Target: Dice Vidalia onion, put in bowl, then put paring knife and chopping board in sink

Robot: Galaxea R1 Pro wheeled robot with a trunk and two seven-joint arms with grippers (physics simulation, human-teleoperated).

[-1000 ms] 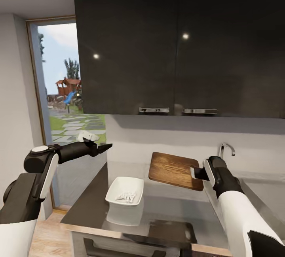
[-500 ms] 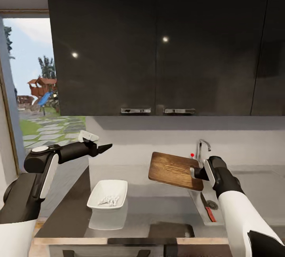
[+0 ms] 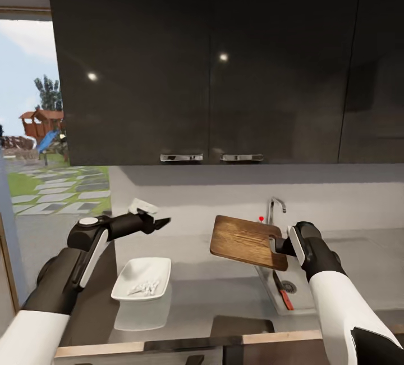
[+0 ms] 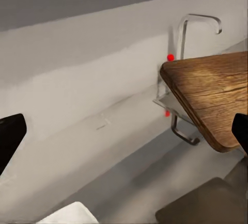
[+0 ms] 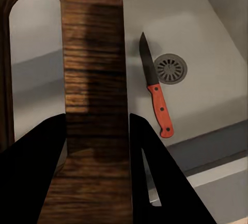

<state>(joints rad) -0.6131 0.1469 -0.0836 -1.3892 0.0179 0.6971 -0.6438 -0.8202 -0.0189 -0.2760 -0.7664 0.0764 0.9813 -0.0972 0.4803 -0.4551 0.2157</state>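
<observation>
The board (image 3: 247, 240) hung in the air above the countertop (image 3: 224, 292), level or nearly so, gripped at its handle end by the right gripper (image 3: 276, 244). From the right wrist the two dark fingers (image 5: 150, 151) were clamped on the strip of wood beside the slot, so the board (image 5: 93, 79) was plainly held. It sat just left of the sink (image 3: 303, 297), its near corner overlapping the basin's left edge as I saw it from the head view. Down in the sink (image 5: 206, 53) lay the knife (image 5: 155, 92), flat on the steel bottom, blade pointing toward the back wall and the red handle toward the front, just beside the round drain (image 5: 170, 69). In the head view the knife (image 3: 280, 292) showed as a thin dark and red sliver next to the drain (image 3: 289, 286). The faucet (image 3: 274, 208) rose behind the board, with a red dot by its base. Over to the left on the countertop stood the bowl (image 3: 142, 278), well apart from the board, with a small heap of white diced onion (image 3: 143, 286) inside. The left gripper (image 3: 160, 222) hovered above and behind the bowl, empty, its fingers spread wide at the edges of the left wrist view, which looked toward the board's (image 4: 212, 100) far corner and the faucet (image 4: 191, 32). Dark wall cabinets (image 3: 207, 62) hung overhead.
</observation>
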